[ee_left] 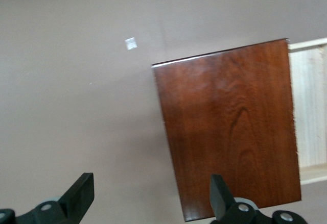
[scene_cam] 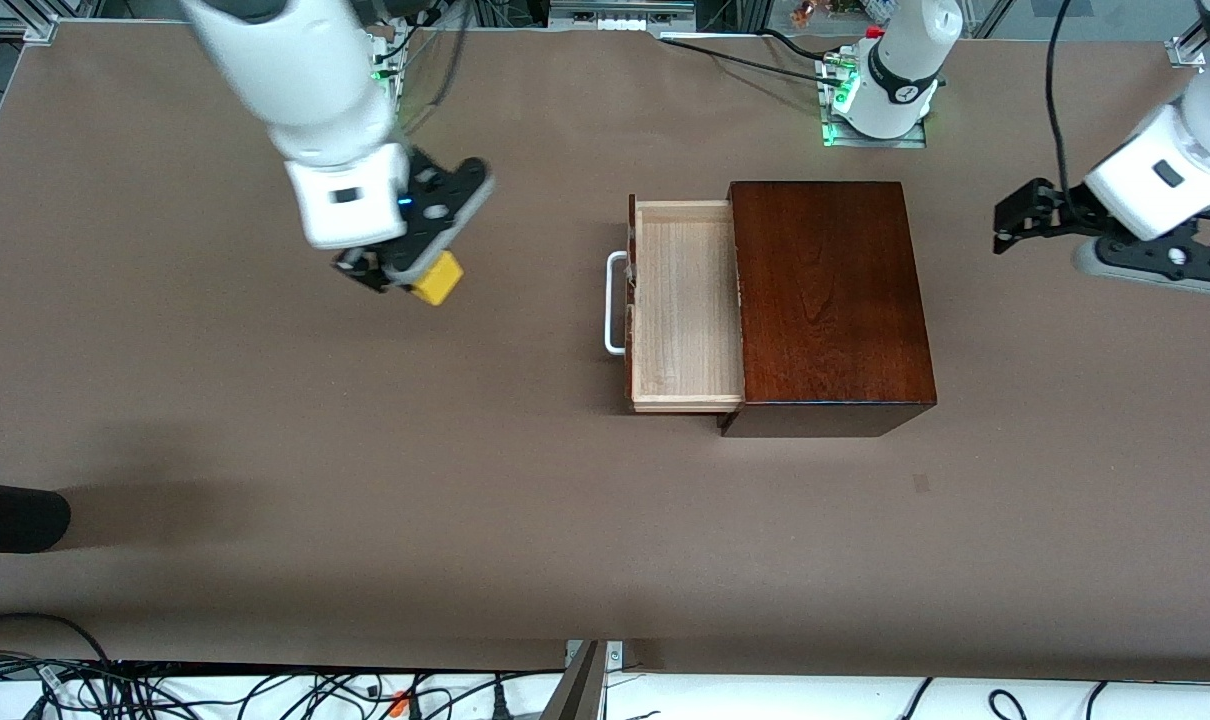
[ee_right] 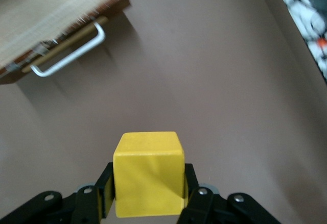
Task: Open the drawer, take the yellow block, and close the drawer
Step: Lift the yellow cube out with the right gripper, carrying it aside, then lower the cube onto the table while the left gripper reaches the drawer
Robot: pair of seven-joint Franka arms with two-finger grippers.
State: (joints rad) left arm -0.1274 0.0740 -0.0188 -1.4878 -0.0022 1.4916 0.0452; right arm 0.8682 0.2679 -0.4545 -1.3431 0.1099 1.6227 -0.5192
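yellow block [ee_right: 148, 173]: plain bright cube | clamped in right tool [scene_cam: 405, 278]

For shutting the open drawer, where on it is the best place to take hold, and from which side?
Take the white bar handle on the drawer front. It stands clear of the front, leaving a gap for a finger. Come from the right arm's end of the table, since the wooden box covers the rest.

The wooden box [scene_cam: 831, 300] is hiding the drawer [scene_cam: 683, 305]'s inner end. A dark object [scene_cam: 10, 516] is running off the front view's edge, too cropped to identify.
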